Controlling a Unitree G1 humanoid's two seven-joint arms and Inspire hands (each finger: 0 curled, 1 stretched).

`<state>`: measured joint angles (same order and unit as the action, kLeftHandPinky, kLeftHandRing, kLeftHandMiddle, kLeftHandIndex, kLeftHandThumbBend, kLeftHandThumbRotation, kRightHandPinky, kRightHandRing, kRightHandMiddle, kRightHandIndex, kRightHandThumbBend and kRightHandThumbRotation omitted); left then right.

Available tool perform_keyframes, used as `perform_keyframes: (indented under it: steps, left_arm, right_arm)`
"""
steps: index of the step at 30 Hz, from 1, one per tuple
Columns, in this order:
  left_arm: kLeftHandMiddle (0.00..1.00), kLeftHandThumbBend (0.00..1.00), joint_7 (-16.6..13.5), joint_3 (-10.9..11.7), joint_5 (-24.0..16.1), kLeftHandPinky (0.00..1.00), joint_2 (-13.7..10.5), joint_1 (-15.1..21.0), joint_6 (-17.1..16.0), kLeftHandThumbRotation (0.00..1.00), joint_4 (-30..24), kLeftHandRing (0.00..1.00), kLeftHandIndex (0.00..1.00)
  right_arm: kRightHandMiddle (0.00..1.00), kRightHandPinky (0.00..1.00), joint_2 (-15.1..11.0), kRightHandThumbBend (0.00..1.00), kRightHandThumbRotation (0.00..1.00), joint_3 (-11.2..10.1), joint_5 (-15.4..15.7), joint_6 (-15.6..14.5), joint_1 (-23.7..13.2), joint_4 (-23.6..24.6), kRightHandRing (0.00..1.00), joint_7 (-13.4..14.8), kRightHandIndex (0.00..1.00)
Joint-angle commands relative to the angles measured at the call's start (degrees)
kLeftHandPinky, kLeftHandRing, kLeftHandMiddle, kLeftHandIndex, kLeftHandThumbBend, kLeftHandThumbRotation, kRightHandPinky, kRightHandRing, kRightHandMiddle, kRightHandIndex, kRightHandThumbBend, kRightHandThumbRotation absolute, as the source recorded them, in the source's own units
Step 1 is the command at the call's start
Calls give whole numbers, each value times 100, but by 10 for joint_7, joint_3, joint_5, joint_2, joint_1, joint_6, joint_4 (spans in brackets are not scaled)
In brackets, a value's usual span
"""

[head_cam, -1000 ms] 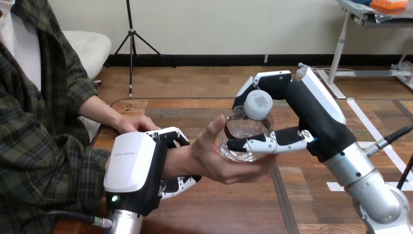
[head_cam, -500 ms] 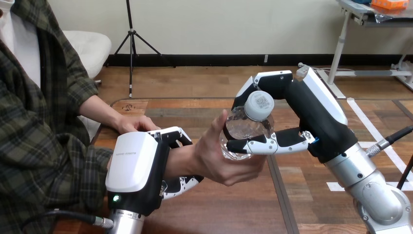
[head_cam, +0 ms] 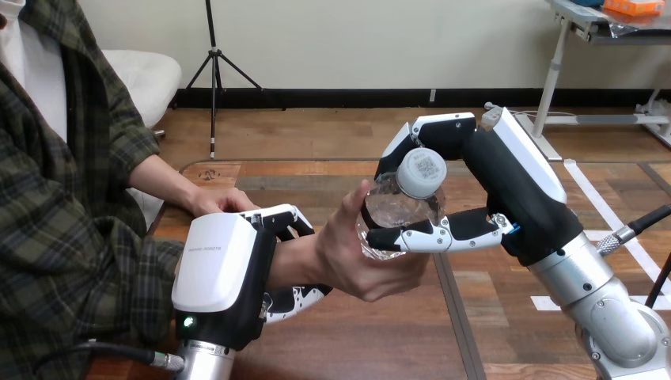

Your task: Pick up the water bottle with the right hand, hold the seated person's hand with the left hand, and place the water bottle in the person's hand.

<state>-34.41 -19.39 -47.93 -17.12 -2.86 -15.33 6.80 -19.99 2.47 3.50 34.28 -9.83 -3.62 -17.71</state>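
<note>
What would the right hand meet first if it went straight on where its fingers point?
Probably the person's hand, cupped round the water bottle that the right hand grips; depth is unclear.

The bottle (head_cam: 394, 207) is clear, and its cap (head_cam: 420, 172) is white with a dark printed square. At three o'clock, the right hand (head_cam: 506, 190) is black with a white shell and black-and-white fingers (head_cam: 431, 235). At seven o'clock, the left hand (head_cam: 217, 273) is white over black, with a green light (head_cam: 187, 322). The forearms (head_cam: 609, 309) are silver. The table (head_cam: 372, 332) is brown with wood grain.
</note>
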Motion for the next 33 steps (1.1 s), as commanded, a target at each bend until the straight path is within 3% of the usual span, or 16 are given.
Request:
perform_keyframes:
  steps: [1, 24, 33]
  left_arm:
    - [37, 86, 1, -11, -6, 27, 12, 31, -17, 0, -13, 32, 42]
    - [37, 87, 2, -7, -3, 26, 6, 31, -18, 0, -4, 31, 42]
    - [37, 85, -4, -7, -2, 26, 3, 29, -28, 0, -5, 31, 42]
  right_arm:
    - [42, 33, 5, 67, 0, -3, -15, 17, -18, 20, 38, 0, 40]
    - [41, 34, 10, 67, 0, -2, -20, 17, -24, 12, 38, -3, 40]
    - [42, 34, 19, 70, 0, -7, -15, 15, -24, 12, 39, 8, 40]
